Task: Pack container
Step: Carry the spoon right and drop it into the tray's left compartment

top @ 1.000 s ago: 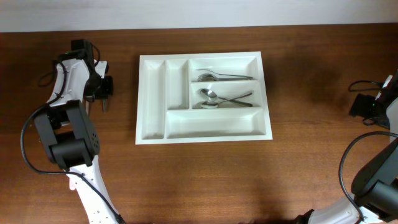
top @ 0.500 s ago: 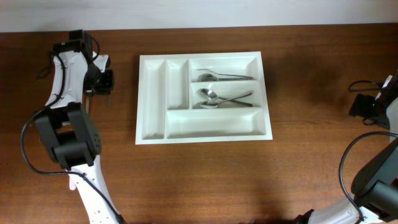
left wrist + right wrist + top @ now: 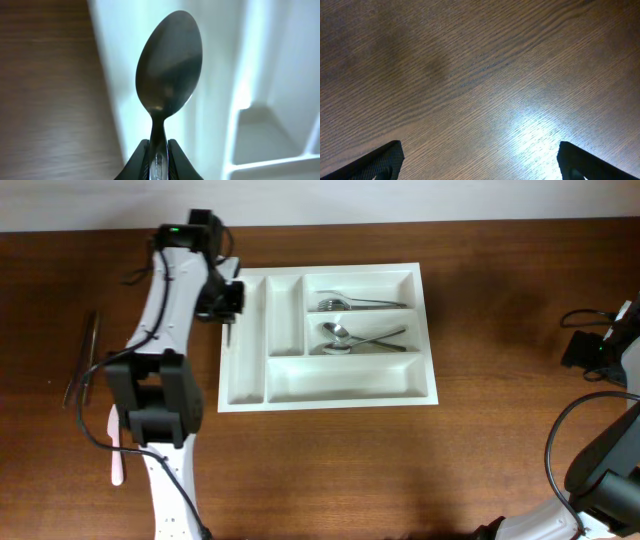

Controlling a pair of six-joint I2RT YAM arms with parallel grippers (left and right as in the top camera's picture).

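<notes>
The container (image 3: 330, 403), a white tray with five compartments, lies in the middle of the table. My left gripper (image 3: 226, 300) hangs over its left rim, shut on the handle of a metal spoon (image 3: 228, 330). In the left wrist view the spoon (image 3: 169, 65) points its bowl away from my gripper (image 3: 159, 146), with the container's white wall (image 3: 220, 75) under it. Forks (image 3: 360, 304) lie in the top long compartment and spoons (image 3: 355, 340) in the middle one. My right gripper (image 3: 588, 350) stays at the far right, and it stands open (image 3: 480, 160) above bare wood.
Dark thin cutlery (image 3: 85, 360) lies on the wood at the far left. A pink utensil (image 3: 115, 445) rests nearer the front, beside the left arm's base. Cables trail by the right arm.
My left gripper has swung right from the table's left side to the container's left rim, carrying the spoon. The right arm has not moved.
</notes>
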